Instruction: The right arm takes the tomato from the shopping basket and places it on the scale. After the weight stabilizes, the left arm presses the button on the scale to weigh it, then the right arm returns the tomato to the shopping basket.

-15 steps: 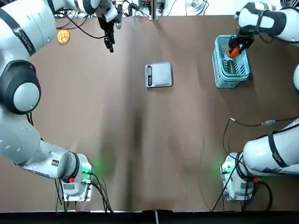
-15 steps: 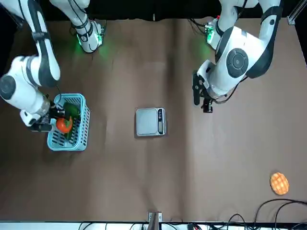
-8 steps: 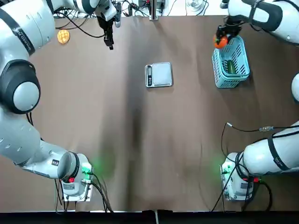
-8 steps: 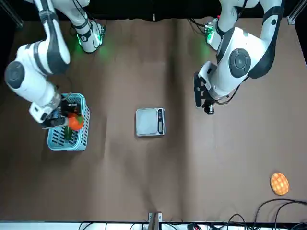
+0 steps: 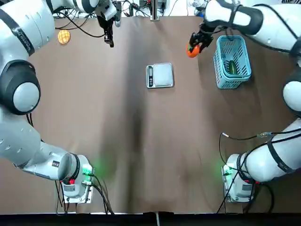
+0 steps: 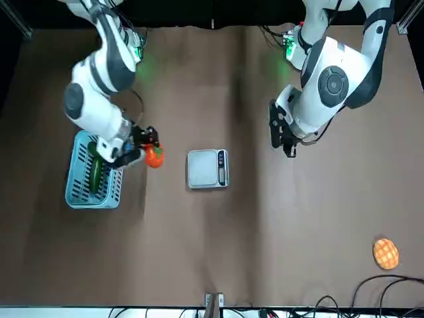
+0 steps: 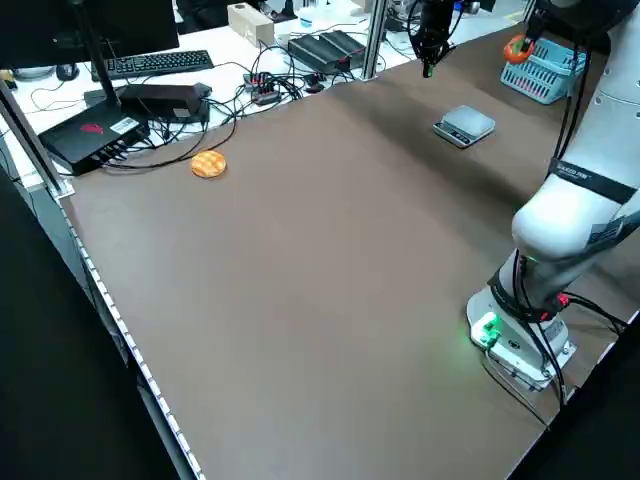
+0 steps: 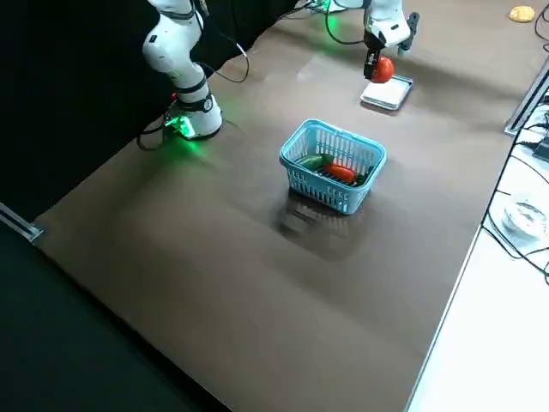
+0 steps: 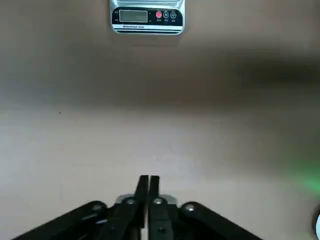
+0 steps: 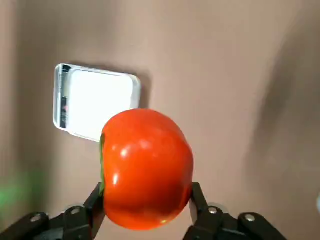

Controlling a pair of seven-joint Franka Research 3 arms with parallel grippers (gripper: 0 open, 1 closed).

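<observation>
The tomato hangs above the bare table between the shopping basket and the scale. My right gripper is shut on the tomato, with a finger on each side. In the right wrist view the scale lies below and past the fruit. My left gripper is shut on nothing and hovers on the scale's display side, well short of it. The scale shows its display and a red button in the left wrist view.
A long green vegetable lies in the basket, and the right side view shows a red-orange item beside it. A waffle-textured disc rests near the far left corner. Cables and gear crowd the table's far edge.
The right gripper has lifted the tomato out of the basket and carried it leftward towards the scale. The left gripper has barely shifted.
</observation>
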